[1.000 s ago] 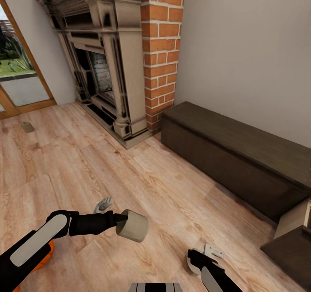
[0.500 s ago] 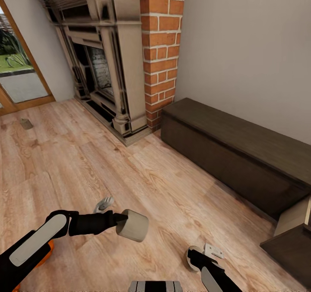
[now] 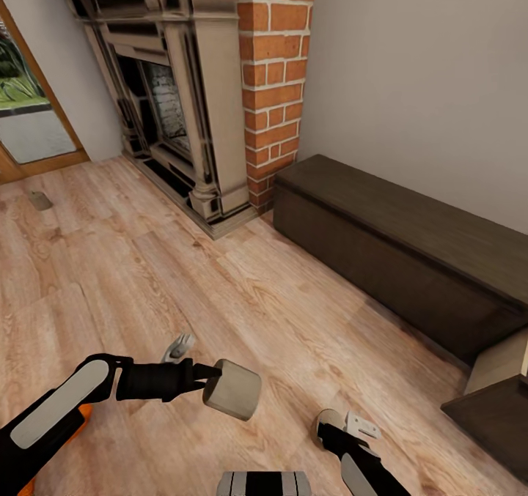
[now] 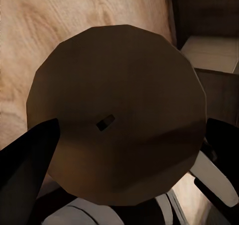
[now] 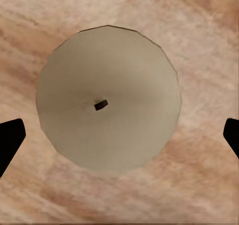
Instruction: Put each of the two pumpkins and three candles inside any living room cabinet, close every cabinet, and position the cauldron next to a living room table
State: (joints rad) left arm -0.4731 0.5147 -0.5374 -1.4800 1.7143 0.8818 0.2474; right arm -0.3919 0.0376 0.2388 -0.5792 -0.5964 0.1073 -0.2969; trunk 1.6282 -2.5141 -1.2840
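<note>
While your left claw clamps a candle, right claw straddles another candle, grip unclear, open floor mid-frame, cabinet edge right.

Three candles are in sight: one cream candle held at the left gripper, its round end and dark wick facing the left wrist camera, a second candle between the right gripper's fingertips, and a third on the floor at far left. One long dark-brown cabinet stands along the wall, beside one brick-sided fireplace. A sliver of one orange pumpkin shows under the left arm.
</note>
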